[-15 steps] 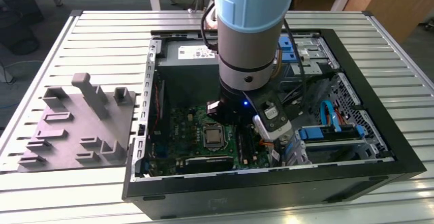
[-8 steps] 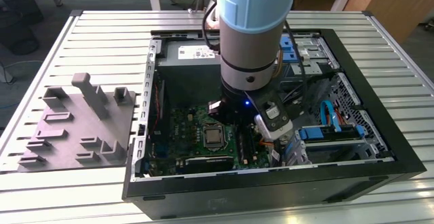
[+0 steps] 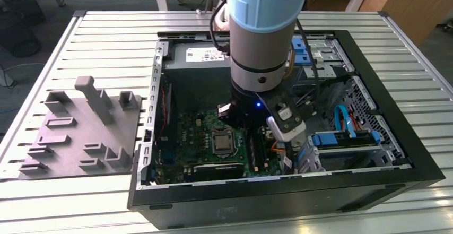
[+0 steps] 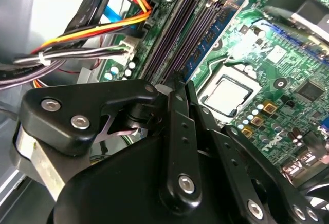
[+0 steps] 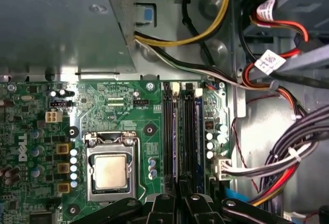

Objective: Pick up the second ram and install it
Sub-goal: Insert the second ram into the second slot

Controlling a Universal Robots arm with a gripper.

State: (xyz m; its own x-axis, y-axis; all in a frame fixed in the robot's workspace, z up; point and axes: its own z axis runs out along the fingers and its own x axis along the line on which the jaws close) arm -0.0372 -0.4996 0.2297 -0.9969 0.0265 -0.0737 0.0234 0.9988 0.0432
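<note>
The arm hung low inside the open computer case [image 3: 396, 138], and the gripper [image 3: 244, 121] sat right over the memory slots [image 5: 180, 131] beside the processor [image 5: 109, 171]. In the second wrist view the black fingers [image 4: 177, 126] had come together at a narrow tip, pressed down on the end of the memory rows. In the first wrist view the gripper [image 5: 180, 196] showed the same thing, its two fingertips side by side with hardly any gap.

The second ram [image 4: 208, 41] lay seated in a slot, a long bluish strip with dark chips, running away from the fingertips along the board. Whether the fingers pinched its edge or only pushed on top, I could not tell. In the first wrist view that strip [image 5: 197, 131] sat among the black slots.

Bundled cables [image 4: 77, 39] curled just beside the slots. The gray holder tray [image 3: 78, 133] stood on the slatted table [image 3: 42, 59], well apart, on the exterior view's left.
</note>
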